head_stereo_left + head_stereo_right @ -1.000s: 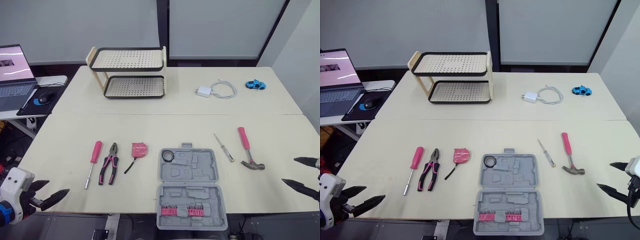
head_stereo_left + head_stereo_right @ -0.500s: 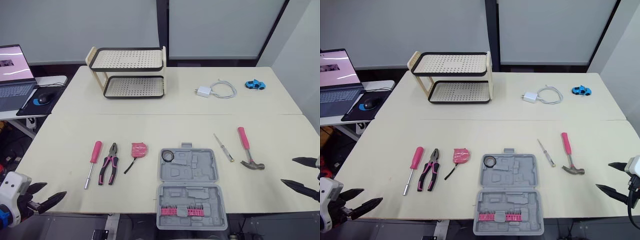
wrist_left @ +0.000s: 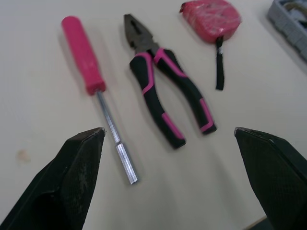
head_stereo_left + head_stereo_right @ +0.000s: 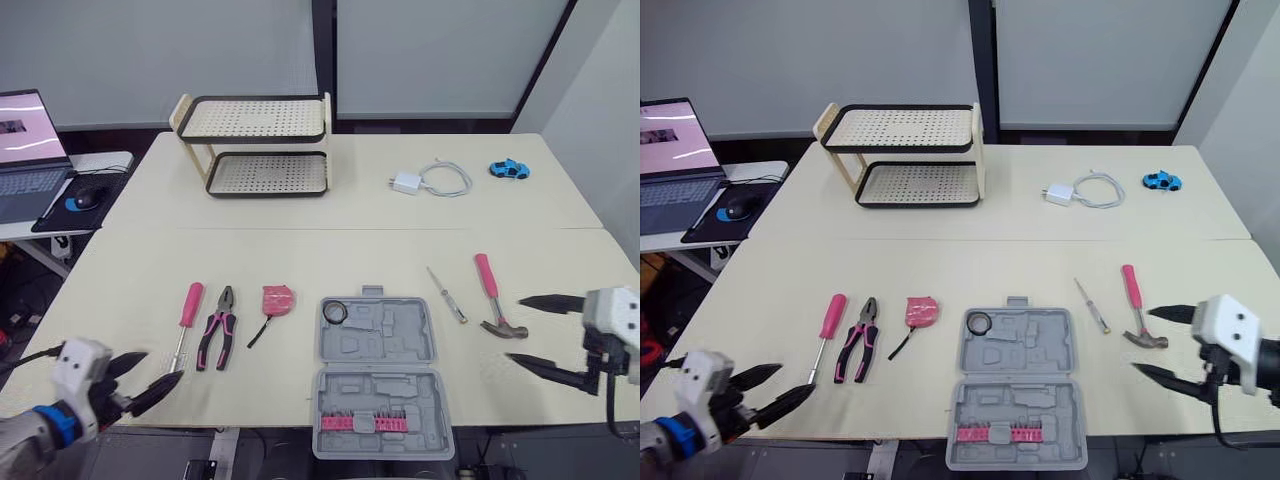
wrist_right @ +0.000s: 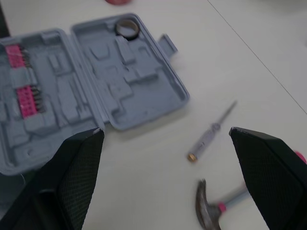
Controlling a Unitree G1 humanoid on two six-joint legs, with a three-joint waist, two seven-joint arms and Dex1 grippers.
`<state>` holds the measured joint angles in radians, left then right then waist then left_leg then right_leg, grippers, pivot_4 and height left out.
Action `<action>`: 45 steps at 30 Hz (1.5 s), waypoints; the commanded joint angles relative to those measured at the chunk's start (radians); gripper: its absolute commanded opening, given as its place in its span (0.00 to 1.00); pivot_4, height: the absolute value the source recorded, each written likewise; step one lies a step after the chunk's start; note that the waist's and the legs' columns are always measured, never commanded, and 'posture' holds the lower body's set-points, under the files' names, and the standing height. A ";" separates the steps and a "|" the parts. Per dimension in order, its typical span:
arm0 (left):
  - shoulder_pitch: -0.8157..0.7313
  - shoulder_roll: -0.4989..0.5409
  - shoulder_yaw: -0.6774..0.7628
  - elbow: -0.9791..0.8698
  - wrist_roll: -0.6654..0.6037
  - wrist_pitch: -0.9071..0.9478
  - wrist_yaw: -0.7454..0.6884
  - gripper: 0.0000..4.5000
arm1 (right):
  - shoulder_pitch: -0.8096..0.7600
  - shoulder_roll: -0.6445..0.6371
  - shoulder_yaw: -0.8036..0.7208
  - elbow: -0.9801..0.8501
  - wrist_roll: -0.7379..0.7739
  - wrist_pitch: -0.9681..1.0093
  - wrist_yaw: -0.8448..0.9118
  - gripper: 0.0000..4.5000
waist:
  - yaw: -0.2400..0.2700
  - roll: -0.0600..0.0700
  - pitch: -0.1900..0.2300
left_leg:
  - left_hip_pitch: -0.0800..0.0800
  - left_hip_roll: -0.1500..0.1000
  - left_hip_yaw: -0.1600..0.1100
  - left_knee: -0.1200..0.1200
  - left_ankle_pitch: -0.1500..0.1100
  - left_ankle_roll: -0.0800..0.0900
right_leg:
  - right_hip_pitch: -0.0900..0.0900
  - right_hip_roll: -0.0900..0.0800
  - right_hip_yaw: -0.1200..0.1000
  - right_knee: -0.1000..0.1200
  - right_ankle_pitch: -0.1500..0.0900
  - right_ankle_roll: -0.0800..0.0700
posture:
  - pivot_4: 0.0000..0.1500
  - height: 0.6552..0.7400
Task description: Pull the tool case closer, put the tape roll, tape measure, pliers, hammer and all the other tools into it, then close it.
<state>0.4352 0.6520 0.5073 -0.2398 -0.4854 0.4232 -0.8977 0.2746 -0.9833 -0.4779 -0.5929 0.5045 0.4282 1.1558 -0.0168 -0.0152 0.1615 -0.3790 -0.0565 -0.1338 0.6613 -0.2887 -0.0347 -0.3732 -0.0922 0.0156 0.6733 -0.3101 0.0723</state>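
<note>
**Status: case open at the near edge, one item stowed, five tools outside.**
The tool case (image 4: 375, 385) lies open and flat at the front edge of the table (image 4: 330, 255), so the pull step appears complete or unnecessary. The tape roll (image 4: 336, 312) sits in a corner recess of the far half. On the table to the left of the case lie the tape measure (image 4: 278, 299), pliers (image 4: 218, 326) and pink-handled screwdriver (image 4: 186, 318). To its right lie the slim screwdriver (image 4: 447, 294) and hammer (image 4: 494, 297). The left gripper (image 4: 150, 372) hovers near the pink-handled screwdriver's tip, fingers spread and empty. The right gripper (image 4: 517, 330) hovers just beside the hammer head, fingers likewise apart and holding nothing. Stowing the five tools and closing the lid are not yet done.
</note>
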 commanded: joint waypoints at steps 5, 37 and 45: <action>-0.042 -0.109 -0.118 -0.232 -0.014 0.097 0.203 1.00 | -0.200 0.018 0.207 -0.134 0.140 0.145 -0.113 0.99 | 0.003 -0.001 0.000 | 0.000 -0.001 0.000 0.000 0.000 0.000 | 0.000 0.000 0.000 0.000 0.000 0.000 | 1.00 1.00; -0.384 -0.406 -0.566 -0.085 0.305 0.351 0.721 0.87 | -0.352 0.038 0.392 -0.110 0.157 0.195 -0.156 1.00 | 0.017 -0.003 0.000 | 0.000 -0.002 0.000 0.001 0.000 0.000 | 0.000 0.001 0.000 0.001 0.001 0.001 | 1.00 1.00; -0.389 -0.412 -0.565 -0.074 0.324 0.366 0.733 0.33 | -0.326 0.028 0.373 -0.120 0.162 0.201 -0.155 1.00 | 0.018 -0.003 0.000 | 0.000 -0.002 0.000 0.001 0.000 0.000 | 0.000 0.001 0.000 0.001 0.001 0.001 | 1.00 1.00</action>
<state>0.0342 0.2437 -0.0405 -0.3132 -0.1675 0.7741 -0.1637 -0.0542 -0.9422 -0.0770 -0.6829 0.6502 0.6318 1.0012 0.0013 -0.0177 0.1616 -0.3788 -0.0585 -0.1338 0.6628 -0.2884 -0.0350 -0.3729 -0.0915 0.0154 0.6738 -0.3096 0.0732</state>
